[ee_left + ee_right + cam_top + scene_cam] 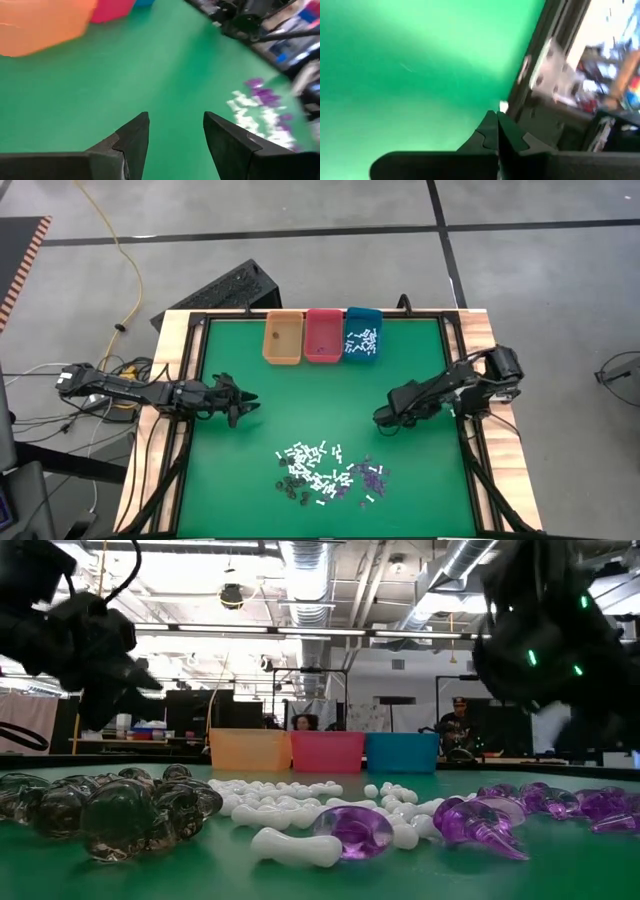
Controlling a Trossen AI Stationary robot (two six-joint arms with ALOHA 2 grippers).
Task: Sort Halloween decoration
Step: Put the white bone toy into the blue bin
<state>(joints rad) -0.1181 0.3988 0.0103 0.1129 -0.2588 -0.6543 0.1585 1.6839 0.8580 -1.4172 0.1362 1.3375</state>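
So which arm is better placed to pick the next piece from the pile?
Probably left: the left gripper is open and empty, pointing across bare mat with the pile off to its side. The right gripper is shut.

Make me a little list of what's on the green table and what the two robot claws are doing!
Table: green mat in a wooden frame
Bins: orange bin, pink bin, teal bin, side by side at the far edge
Teal bin contents: white pieces
Pile: white sticks, purple bits and dark bits, near the front edge
Left gripper: open, empty, over bare mat
Right gripper: shut, nothing seen in it, over bare mat
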